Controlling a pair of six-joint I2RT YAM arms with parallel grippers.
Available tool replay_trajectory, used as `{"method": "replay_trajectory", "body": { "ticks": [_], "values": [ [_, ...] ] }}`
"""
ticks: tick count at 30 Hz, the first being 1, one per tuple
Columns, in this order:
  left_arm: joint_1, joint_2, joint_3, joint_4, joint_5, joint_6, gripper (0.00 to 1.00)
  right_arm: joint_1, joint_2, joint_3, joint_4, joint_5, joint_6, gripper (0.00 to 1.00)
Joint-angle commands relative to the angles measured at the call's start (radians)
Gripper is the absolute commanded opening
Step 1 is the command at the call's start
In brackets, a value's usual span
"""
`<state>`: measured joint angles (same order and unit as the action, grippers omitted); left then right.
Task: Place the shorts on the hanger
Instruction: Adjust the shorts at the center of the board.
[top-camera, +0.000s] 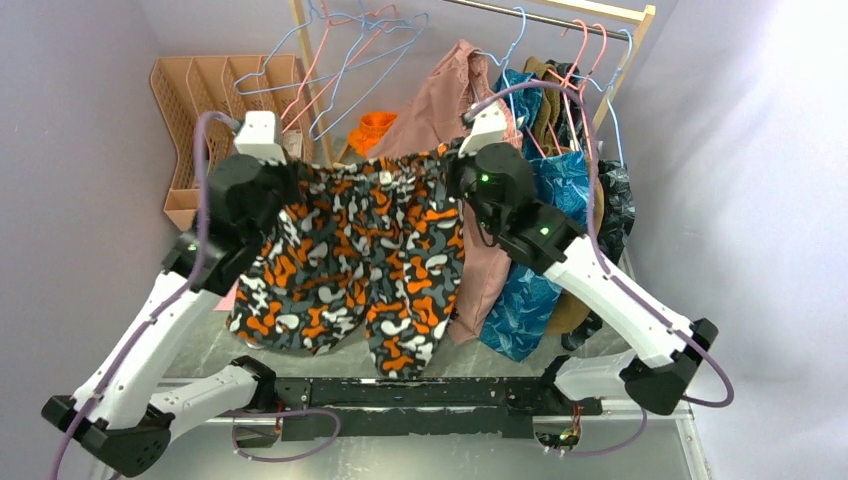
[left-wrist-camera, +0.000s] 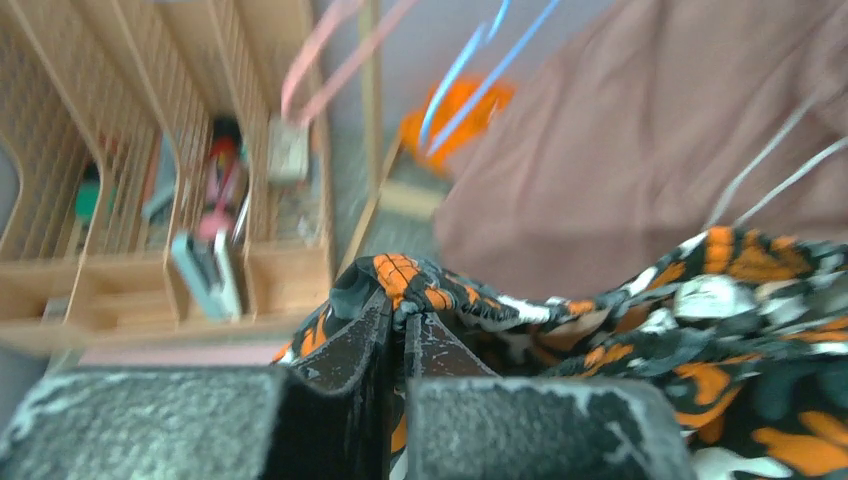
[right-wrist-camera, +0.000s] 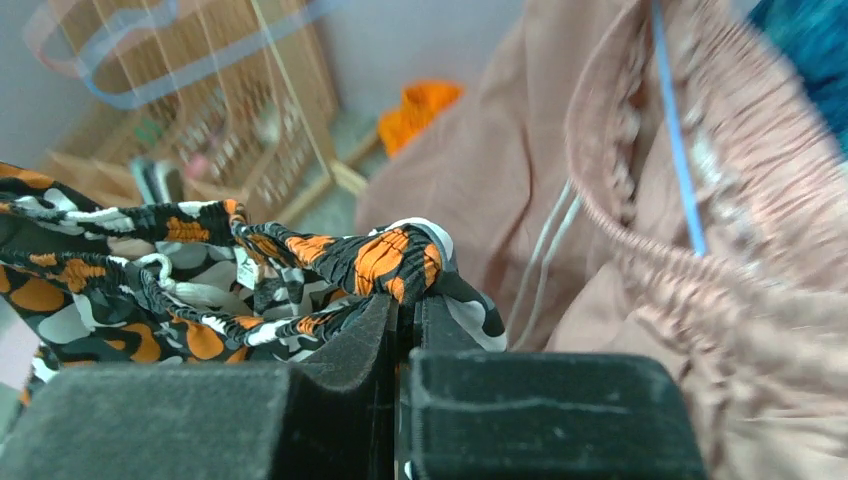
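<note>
Top external view: left gripper (top-camera: 293, 170) and right gripper (top-camera: 455, 168) each clamp the waistband of the shorts (top-camera: 350, 260), spread before the clothes rail (top-camera: 540, 14).

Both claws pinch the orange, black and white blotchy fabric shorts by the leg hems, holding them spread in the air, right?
Not the leg hems. The left gripper and right gripper pinch the shorts by the elastic waistband; the legs hang loose below, as the top external view shows.

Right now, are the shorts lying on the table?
No, the shorts hang from the left gripper and right gripper, stretched between them.
</note>
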<state>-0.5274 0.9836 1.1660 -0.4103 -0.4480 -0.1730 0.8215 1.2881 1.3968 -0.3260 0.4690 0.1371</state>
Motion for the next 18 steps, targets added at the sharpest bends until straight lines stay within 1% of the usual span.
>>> {"method": "replay_trajectory", "body": {
  "ticks": [1,2,4,7,10,12,15,18],
  "values": [
    [0.014,-0.024,0.206,0.038,0.087,-0.028,0.07,-0.002,-0.058,0.051,0.047,0.013,-0.015,0.00],
    [0.013,-0.041,0.181,0.028,0.082,-0.042,0.07,-0.002,-0.071,0.015,0.050,0.016,-0.004,0.00],
    [0.014,-0.102,0.072,0.022,0.066,-0.099,0.07,-0.003,-0.116,-0.095,0.072,0.020,0.038,0.00],
    [0.014,-0.213,-0.164,0.023,0.056,-0.255,0.07,-0.003,-0.181,-0.321,0.104,-0.022,0.154,0.00],
    [0.014,-0.301,-0.382,0.020,0.094,-0.383,0.07,-0.002,-0.228,-0.502,0.146,-0.086,0.286,0.00],
    [0.013,-0.345,-0.493,0.014,0.110,-0.466,0.07,-0.001,-0.238,-0.585,0.165,-0.100,0.338,0.00],
    [0.012,-0.398,-0.624,0.024,0.117,-0.549,0.07,-0.001,-0.236,-0.665,0.191,-0.122,0.377,0.00],
    [0.012,-0.414,-0.680,0.060,0.120,-0.596,0.07,0.000,-0.217,-0.707,0.190,-0.122,0.391,0.00]
  ]
}}
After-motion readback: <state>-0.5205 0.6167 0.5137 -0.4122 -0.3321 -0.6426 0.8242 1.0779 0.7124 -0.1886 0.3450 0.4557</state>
